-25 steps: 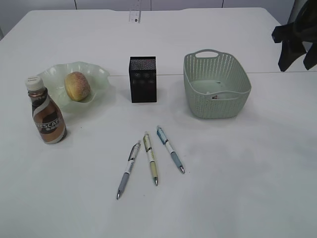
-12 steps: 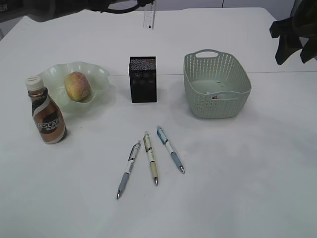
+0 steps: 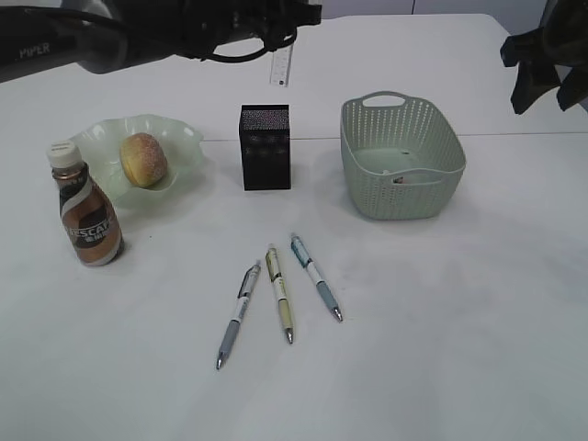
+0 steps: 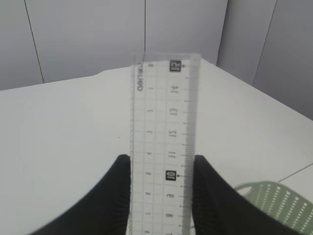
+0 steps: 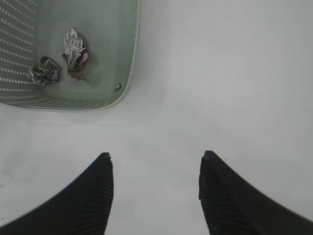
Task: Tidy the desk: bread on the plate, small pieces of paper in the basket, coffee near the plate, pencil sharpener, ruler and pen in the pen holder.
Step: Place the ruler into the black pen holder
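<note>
Clear ruler point(image 4: 164, 147) sits pinched in the left tool point(image 4: 161, 196), top centre; right tool point(image 5: 154, 191) spread, empty.

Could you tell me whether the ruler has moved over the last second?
Yes. The ruler, held in the left gripper, has shifted right and down toward the pen holder.

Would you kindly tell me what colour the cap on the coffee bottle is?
The cap on the coffee bottle is cream; the exterior view shows it best.
</note>
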Robot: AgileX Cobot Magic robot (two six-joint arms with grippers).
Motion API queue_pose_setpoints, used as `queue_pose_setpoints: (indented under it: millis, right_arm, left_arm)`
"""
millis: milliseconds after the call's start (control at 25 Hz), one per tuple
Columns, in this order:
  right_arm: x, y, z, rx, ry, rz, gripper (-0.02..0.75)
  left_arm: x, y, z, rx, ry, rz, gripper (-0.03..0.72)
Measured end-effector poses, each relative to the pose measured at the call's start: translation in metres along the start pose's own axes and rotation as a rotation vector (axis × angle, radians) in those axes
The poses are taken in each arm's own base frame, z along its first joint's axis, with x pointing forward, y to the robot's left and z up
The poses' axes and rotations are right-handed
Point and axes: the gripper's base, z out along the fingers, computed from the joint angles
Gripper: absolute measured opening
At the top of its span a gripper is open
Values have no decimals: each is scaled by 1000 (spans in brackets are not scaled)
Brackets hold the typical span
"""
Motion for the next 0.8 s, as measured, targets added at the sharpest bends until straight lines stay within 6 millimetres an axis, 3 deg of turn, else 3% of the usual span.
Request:
queue_pose_setpoints:
  millis: [560, 800]
  right_arm:
    - [-2, 0, 0, 2, -18, -1, 417]
    - [-2, 0, 0, 2, -22, -1, 417]
  left_arm:
    - [44, 16, 7, -26, 74, -1, 259]
    - [53, 21, 10, -34, 78, 1, 259]
